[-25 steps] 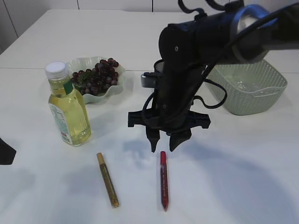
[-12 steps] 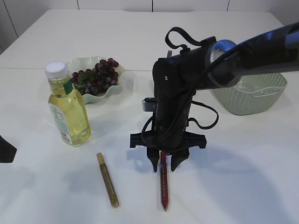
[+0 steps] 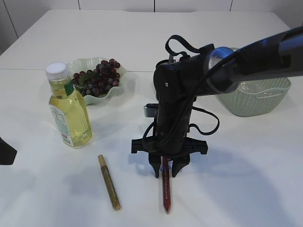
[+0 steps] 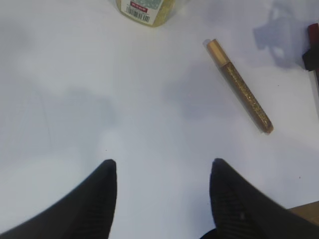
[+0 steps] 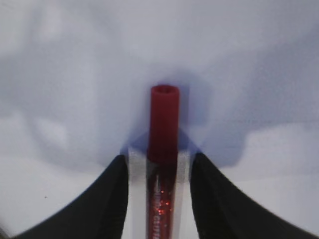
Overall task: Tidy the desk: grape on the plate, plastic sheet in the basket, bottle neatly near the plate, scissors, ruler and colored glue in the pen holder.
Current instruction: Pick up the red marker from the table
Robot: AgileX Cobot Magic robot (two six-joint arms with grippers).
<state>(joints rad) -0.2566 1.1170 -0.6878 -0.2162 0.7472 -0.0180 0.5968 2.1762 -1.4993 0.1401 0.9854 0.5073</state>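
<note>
White bench (image 3: 246, 179) carries everything in the exterior view. The right arm (image 3: 246, 52) reaches in from the upper right, bends at the wrist and points its tool (image 3: 165, 173) straight down at the bench. The two fingers stand on either side of the upper end of the red glue (image 3: 165, 191), which lies flat and runs toward the camera. To the left lies the gold glue (image 3: 109, 182), apart from the red one. The bottle (image 3: 68, 109) stands upright just beside the plate (image 3: 75, 64), and the grape (image 3: 97, 81) is on the plate. The basket (image 3: 255, 94) is behind the arm at the right. Only a dark corner of the left tool (image 3: 5, 152) shows at the left edge.

From the left wrist, the left tool (image 4: 162, 172) hangs over bare bench with its fingers apart and nothing between them. The gold glue (image 4: 240, 87) lies ahead at a slant, and the bottle (image 4: 145, 9) base shows at the top edge. A bit of the red glue (image 4: 312, 37) is at the right edge.

From the right wrist, the right tool (image 5: 160, 167) has its fingers on both sides of the red glue (image 5: 163, 129), with a narrow gap on each side, so they are apart and not clamped on it. The cap end reaches past the fingertips. This gap can be seen from outside.
</note>
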